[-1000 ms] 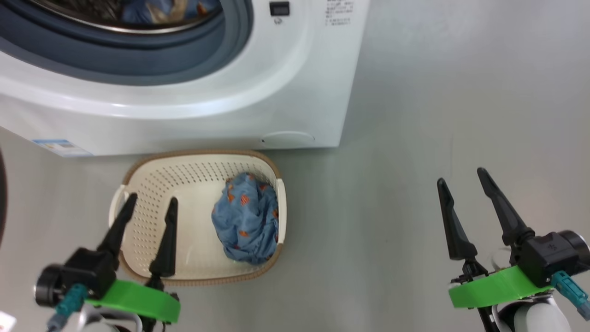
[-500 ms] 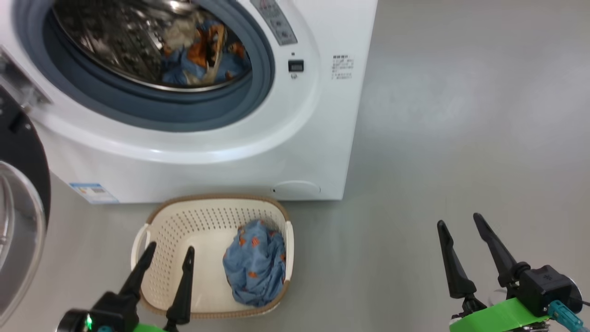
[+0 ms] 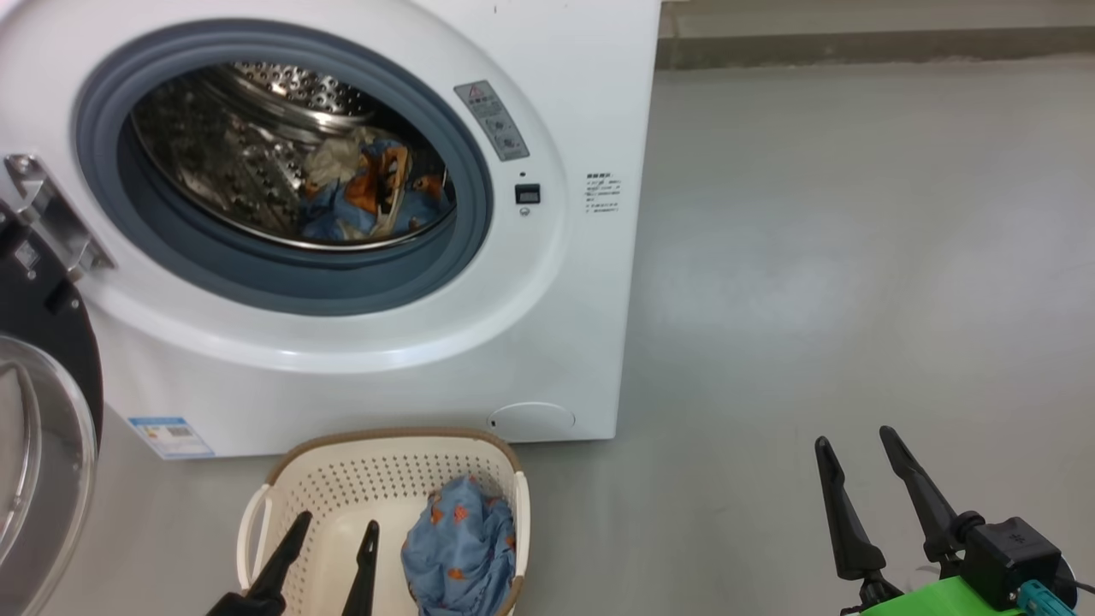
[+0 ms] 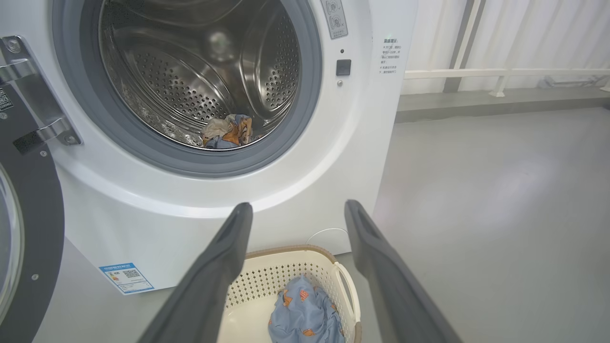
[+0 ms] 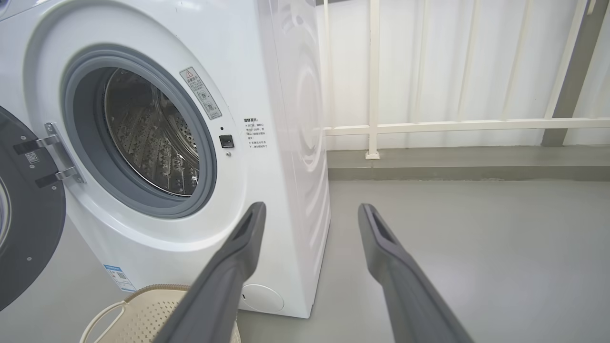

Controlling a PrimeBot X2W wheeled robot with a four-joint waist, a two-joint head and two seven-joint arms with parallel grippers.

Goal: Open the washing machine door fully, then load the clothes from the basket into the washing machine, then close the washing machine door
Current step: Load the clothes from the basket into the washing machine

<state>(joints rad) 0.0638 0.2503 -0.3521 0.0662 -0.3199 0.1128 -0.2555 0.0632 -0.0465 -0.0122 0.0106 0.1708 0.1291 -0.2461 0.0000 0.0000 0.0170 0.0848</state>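
1. Left gripper (image 3: pixel 338 522): the fingers are spread and released, with nothing between them. In the head view they lie over the left half of the basket (image 3: pixel 385 479), clear of the clothes (image 3: pixel 462 547).
2. Right gripper (image 3: pixel 855 438): the fingers are spread and released, and empty. It hangs above bare floor (image 3: pixel 813 257), well apart from the basket, on its right.
3. Basket: it stands on the floor, just in front of the washing machine (image 3: pixel 556 325), between the label sticker (image 3: pixel 171 436) and the round filter cover (image 3: pixel 532 419). One bundle of the clothes, blue with orange figures, lies against its right wall.
4. Washing machine door (image 3: pixel 47 316): it is swung open to the left on a metal hinge (image 3: pixel 56 218). Its black ring and glass bowl show at the left edge.
5. Opening: a grey gasket (image 3: pixel 282 287) rings the steel drum (image 3: pixel 222 162). A second bundle of the same printed fabric (image 3: pixel 368 188) lies low in the drum, right of centre.
6. Background: a white railing (image 5: pixel 452 126) runs beyond the machine's right side.
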